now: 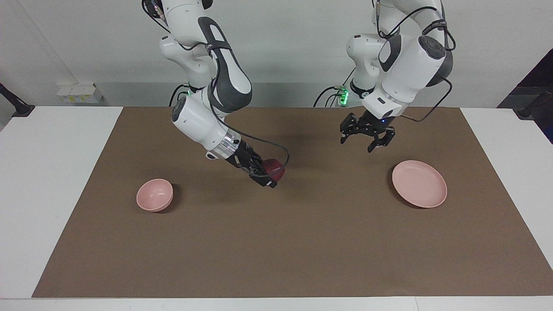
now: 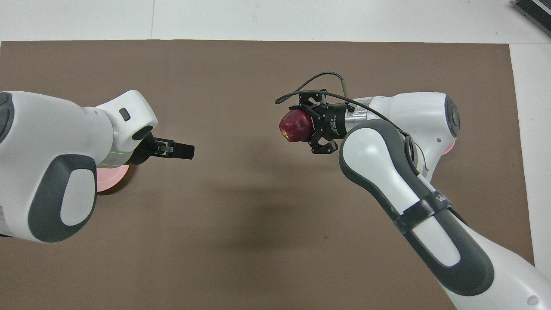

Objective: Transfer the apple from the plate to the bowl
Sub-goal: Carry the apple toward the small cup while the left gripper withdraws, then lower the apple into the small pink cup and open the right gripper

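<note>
The right gripper [image 1: 271, 175] is clamped on the apple [image 1: 274, 168], holding it up over the bare brown mat [image 1: 276, 242] about midway between the bowl [image 1: 154, 195] and the plate [image 1: 419, 183]. White lettering runs along the gripper's black body in the overhead view, too small to read. The apple is round, with no long axis to speak of; a small yellow patch on it [image 2: 286, 134] faces away from the gripper body, toward the left arm's end of the table. The bowl sits on the mat toward the right arm's end, well apart from the gripper. The left gripper [image 1: 366, 140] hangs with its jaws spread and nothing in them, over the mat just beside the plate. The plate carries nothing.
</note>
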`<state>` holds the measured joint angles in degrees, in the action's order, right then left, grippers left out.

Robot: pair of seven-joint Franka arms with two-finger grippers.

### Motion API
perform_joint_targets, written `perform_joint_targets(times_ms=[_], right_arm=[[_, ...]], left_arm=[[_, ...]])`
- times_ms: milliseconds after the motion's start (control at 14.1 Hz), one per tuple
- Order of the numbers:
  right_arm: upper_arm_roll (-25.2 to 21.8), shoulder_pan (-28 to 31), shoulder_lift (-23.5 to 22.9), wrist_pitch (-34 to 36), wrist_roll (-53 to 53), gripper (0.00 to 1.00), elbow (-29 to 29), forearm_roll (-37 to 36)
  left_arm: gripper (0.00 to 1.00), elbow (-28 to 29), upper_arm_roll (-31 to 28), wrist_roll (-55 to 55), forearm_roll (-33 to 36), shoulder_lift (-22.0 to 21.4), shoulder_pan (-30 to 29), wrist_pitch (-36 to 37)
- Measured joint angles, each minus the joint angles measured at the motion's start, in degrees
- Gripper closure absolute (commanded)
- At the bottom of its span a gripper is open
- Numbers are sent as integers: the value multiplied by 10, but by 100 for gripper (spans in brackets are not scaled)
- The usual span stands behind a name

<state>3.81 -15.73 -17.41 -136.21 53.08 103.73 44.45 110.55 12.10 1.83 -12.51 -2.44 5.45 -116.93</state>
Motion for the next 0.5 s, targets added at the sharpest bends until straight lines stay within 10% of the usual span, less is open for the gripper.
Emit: perform_joint_targets(times_ms=[497], right_arm=[[-1,65,0,1,-124,100,-6,-225]], left_arm=[[0,-153,-3,3,85,-19,-75,199]])
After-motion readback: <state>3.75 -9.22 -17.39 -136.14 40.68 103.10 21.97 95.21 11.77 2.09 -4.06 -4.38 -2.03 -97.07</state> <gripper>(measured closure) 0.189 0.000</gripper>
